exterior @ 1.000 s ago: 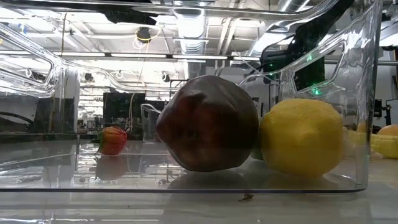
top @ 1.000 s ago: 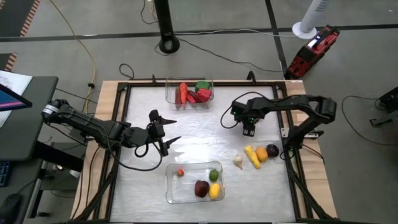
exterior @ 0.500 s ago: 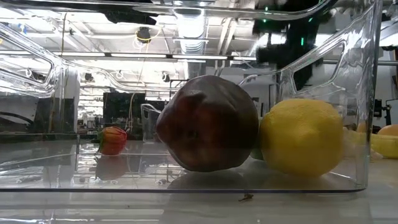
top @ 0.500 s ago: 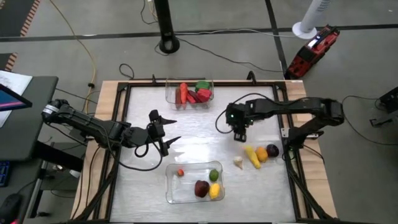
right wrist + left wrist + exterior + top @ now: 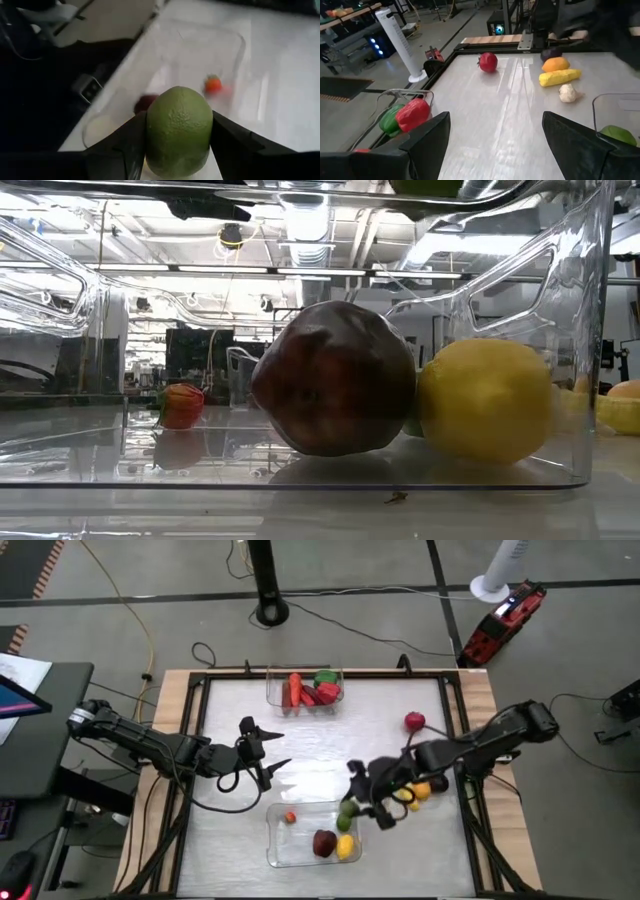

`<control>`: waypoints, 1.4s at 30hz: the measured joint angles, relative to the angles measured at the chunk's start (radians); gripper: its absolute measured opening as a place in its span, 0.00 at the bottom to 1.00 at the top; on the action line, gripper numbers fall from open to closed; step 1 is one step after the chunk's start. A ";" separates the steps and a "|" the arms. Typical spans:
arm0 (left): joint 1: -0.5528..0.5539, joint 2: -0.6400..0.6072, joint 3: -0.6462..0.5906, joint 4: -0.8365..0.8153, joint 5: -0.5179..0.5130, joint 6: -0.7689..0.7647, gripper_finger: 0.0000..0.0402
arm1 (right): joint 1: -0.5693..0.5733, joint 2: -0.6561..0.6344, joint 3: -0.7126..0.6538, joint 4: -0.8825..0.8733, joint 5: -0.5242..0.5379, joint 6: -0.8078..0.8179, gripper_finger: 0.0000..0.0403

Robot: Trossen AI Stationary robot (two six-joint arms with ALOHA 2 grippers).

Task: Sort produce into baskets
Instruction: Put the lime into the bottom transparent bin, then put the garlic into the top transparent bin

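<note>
My right gripper [image 5: 352, 806] hangs over the right part of the near basket [image 5: 274, 840], shut on a green lime [image 5: 179, 131]. In that basket lie a dark red fruit [image 5: 335, 380], a lemon [image 5: 485, 400], a small strawberry [image 5: 290, 817] and a green piece [image 5: 344, 824]. The far basket [image 5: 272, 692] holds red, orange and green pieces. Loose on the table's right side lie a red fruit [image 5: 413, 721], an orange [image 5: 556, 64], corn [image 5: 560, 76], a garlic [image 5: 566, 93] and a purple piece [image 5: 438, 783]. My left gripper [image 5: 266, 752] hovers open at mid-left. My right gripper pinches the lime's two opposite sides [image 5: 152, 135] between its two fingers [image 5: 227, 145]. The fingers slant downward, coming from the table's right side. The lime hangs clear above the near basket, its rounded end pointing away from the wrist.
A dark frame [image 5: 455, 740] runs round the white table top. Bare table lies between the two baskets and left of the loose produce. A white fan [image 5: 497, 570] and a red tool [image 5: 500, 625] stand on the floor beyond the far right corner.
My right gripper has swung from the table's right side toward the near edge and the left, and now stands over the near basket. The red fruit that the arm covered now shows. My left arm has kept still.
</note>
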 joint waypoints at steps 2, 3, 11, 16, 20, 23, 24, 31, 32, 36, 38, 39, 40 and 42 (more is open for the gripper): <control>0.000 0.000 0.000 0.000 0.000 0.000 0.76 | 0.011 0.023 0.004 0.044 0.004 -0.030 0.56; 0.000 0.000 0.000 0.000 0.000 0.000 0.76 | 0.012 0.038 0.013 0.051 0.010 -0.039 0.57; 0.000 0.000 0.000 0.000 0.000 -0.002 0.76 | 0.011 0.132 0.104 -0.074 -0.013 -0.017 0.66; 0.000 0.000 0.000 0.000 0.001 -0.029 0.76 | 0.030 0.166 0.207 -0.306 0.002 -0.018 0.73; 0.000 0.000 0.000 0.000 0.001 -0.067 0.76 | 0.031 0.135 0.247 -0.610 0.114 0.041 0.73; 0.000 0.000 0.000 0.000 0.001 -0.091 0.76 | 0.047 0.093 0.178 -0.674 0.206 0.111 0.73; 0.000 0.000 0.000 0.000 0.001 -0.099 0.76 | 0.052 0.078 0.140 -0.675 0.218 0.133 0.73; 0.000 0.002 0.000 0.000 0.001 -0.156 0.76 | 0.059 -0.003 -0.191 -0.424 0.226 0.287 0.73; 0.000 0.002 0.000 0.000 0.001 -0.158 0.76 | 0.059 -0.013 -0.226 -0.384 0.237 0.302 0.73; 0.000 0.002 0.000 0.000 0.001 -0.174 0.76 | 0.060 -0.042 -0.331 -0.260 0.299 0.330 0.73; 0.000 0.002 0.000 0.000 0.001 -0.173 0.76 | 0.060 -0.049 -0.360 -0.209 0.302 0.331 0.73; 0.000 0.002 0.000 0.000 0.001 -0.171 0.76 | 0.059 -0.049 -0.371 -0.196 0.302 0.331 0.73; 0.000 0.002 0.000 -0.001 0.001 -0.170 0.76 | 0.059 -0.049 -0.381 -0.187 0.304 0.331 0.73; 0.000 0.002 0.000 -0.004 0.001 -0.168 0.76 | 0.056 -0.048 -0.403 -0.177 0.303 0.330 0.73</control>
